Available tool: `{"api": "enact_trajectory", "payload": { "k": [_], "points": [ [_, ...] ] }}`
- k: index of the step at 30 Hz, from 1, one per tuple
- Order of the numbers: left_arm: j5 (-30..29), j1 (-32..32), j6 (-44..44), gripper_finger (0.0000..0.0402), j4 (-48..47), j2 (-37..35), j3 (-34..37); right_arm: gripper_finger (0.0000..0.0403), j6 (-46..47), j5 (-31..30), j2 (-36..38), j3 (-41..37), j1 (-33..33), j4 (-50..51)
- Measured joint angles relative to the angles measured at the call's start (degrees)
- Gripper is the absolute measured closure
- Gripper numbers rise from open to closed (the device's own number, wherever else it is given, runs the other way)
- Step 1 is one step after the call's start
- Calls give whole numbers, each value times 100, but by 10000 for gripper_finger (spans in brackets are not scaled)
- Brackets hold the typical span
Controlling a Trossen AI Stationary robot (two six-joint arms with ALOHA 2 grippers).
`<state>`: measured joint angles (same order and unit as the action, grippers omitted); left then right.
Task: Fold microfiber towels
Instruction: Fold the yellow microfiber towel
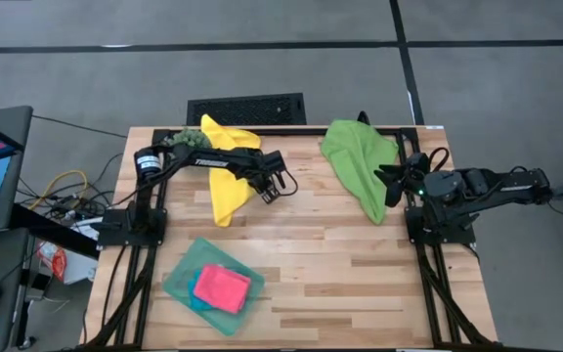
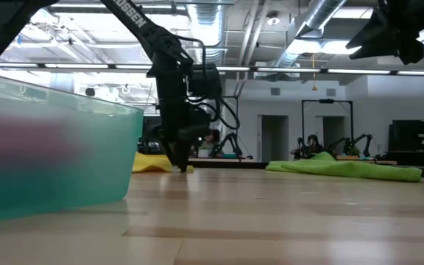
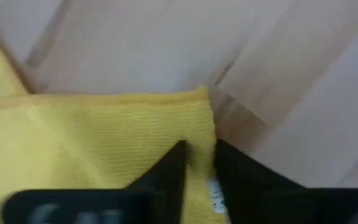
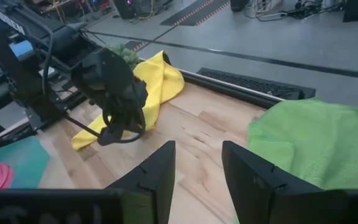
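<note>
The yellow towel [image 1: 225,171] lies crumpled on the table's far left part and also shows in the low view [image 2: 149,163]. My left gripper [image 1: 268,191] is down at its right edge, closing on it. The green towel [image 1: 360,161] lies bunched on the table's far right part. My right gripper [image 4: 196,165] is open and empty, raised above the table beside the green towel [image 4: 316,149]. The pink towel [image 1: 221,287] lies folded in the teal tray [image 1: 179,284], on top of the blue towel [image 1: 195,299]. My left gripper is closing its two fingers on the yellow towel's edge [image 3: 201,163], close to a corner [image 3: 205,96] and beside a small white label. The fingers [image 2: 177,158] point down from above, their tips at the table. The towel lies flat on the wood there.
A small spiky green plant [image 1: 186,137] stands at the far left corner by the yellow towel. The teal tray stands near the front left [image 2: 50,154]. Bare wood [image 1: 350,274] lies in the middle and front right.
</note>
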<state>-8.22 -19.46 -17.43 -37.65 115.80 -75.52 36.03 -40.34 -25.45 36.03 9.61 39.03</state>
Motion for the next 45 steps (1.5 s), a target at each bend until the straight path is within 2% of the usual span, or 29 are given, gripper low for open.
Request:
{"api": "enact_trajectory", "payload": {
  "k": [2,3,6,14,20,26,32,36,41,45],
  "points": [
    [141,22,8,378,-25,-38,-66,246,-1,3,-2,0,2,-58],
    [201,34,8,388,-82,-47,-124,246,-3,2,-2,0,0,-117],
    [321,112,-31,393,-374,-102,-429,246,-125,40,-68,2,0,-350],
    [657,437,178,400,-1499,-195,-1824,246,-1075,208,-740,0,0,-1288],
    [944,693,330,400,-2560,-200,-2948,246,-1215,453,-1354,2,-259,-1711],
    [948,1008,463,401,-3622,-205,-3959,246,-1586,1668,-1951,2,-1031,-2117],
    [904,1326,424,401,-4244,-205,-4592,246,-2714,2818,-2559,0,-1663,-3298],
    [890,1514,214,401,-4397,-214,-4775,246,-3263,3552,-2979,0,-1976,-4161],
    [889,1745,7,401,-4568,-215,-4866,246,-3508,4541,-3631,2,-2204,-4965],
    [884,1928,-171,401,-4675,-213,-4866,246,-3587,4953,-4264,1,-2240,-5584]
  ]
}}
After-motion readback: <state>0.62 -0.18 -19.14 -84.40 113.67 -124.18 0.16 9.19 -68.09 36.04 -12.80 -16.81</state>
